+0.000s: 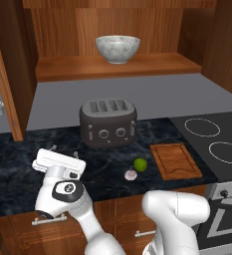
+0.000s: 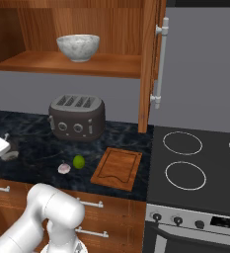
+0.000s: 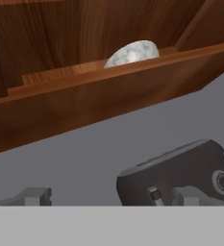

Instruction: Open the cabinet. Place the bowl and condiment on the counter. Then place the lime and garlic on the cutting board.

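With the cabinet (image 1: pixel 8 74) open, the claw (image 1: pixel 62 153) (fingers apart, empty) hovers low over the countertop (image 1: pixel 18 164); rise squarely toward the marbled bowl (image 1: pixel 117 48) on the shelf, clearing the toaster (image 1: pixel 108 122).

The cabinet (image 3: pixel 84 38) spans the upper part of the frame, its wooden shelf slanting up toward the right. The rim of the bowl (image 3: pixel 132 52) peeks over the shelf's front edge near the top centre. A dark toaster (image 3: pixel 176 178) sits at the lower right, before a grey wall (image 3: pixel 84 149).
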Robot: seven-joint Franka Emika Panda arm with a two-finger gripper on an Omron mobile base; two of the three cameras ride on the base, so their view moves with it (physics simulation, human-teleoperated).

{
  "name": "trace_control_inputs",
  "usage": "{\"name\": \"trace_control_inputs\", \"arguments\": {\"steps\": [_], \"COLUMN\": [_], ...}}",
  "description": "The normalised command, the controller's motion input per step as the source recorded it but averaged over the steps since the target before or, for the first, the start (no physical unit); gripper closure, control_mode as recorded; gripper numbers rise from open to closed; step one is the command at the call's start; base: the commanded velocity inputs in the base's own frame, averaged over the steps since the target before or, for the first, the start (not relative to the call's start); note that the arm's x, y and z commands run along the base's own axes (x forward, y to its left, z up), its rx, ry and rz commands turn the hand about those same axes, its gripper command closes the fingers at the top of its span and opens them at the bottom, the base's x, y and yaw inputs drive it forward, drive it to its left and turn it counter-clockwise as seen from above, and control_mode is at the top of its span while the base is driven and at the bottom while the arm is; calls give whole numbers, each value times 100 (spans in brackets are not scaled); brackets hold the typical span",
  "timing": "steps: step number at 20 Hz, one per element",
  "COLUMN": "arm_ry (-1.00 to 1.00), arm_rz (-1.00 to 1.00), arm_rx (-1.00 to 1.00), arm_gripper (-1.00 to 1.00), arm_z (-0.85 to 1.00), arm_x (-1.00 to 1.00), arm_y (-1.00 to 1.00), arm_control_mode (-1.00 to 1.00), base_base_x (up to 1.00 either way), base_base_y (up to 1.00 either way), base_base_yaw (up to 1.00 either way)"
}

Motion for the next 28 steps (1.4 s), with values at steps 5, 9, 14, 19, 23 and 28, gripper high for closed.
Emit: {"name": "trace_control_inputs", "arguments": {"steps": [5,9,14,19,23,28], "arm_ry": [1,1,0,0,0,1], "arm_rz": [0,0,0,0,0,0], "arm_rx": [2,2,1,2,4,3], "arm_gripper": [-100,-100,-100,-100,-100,-100], "arm_z": [0,-4,-17,-25,-24,-24], "arm_x": [8,12,20,22,15,5], "arm_y": [0,0,0,5,18,24], "arm_control_mode": [-100,-100,-100,-100,-100,-100], "base_base_x": [0,0,0,0,0,0], "base_base_y": [0,0,0,0,0,0], "base_base_yaw": [0,0,0,0,0,0]}}
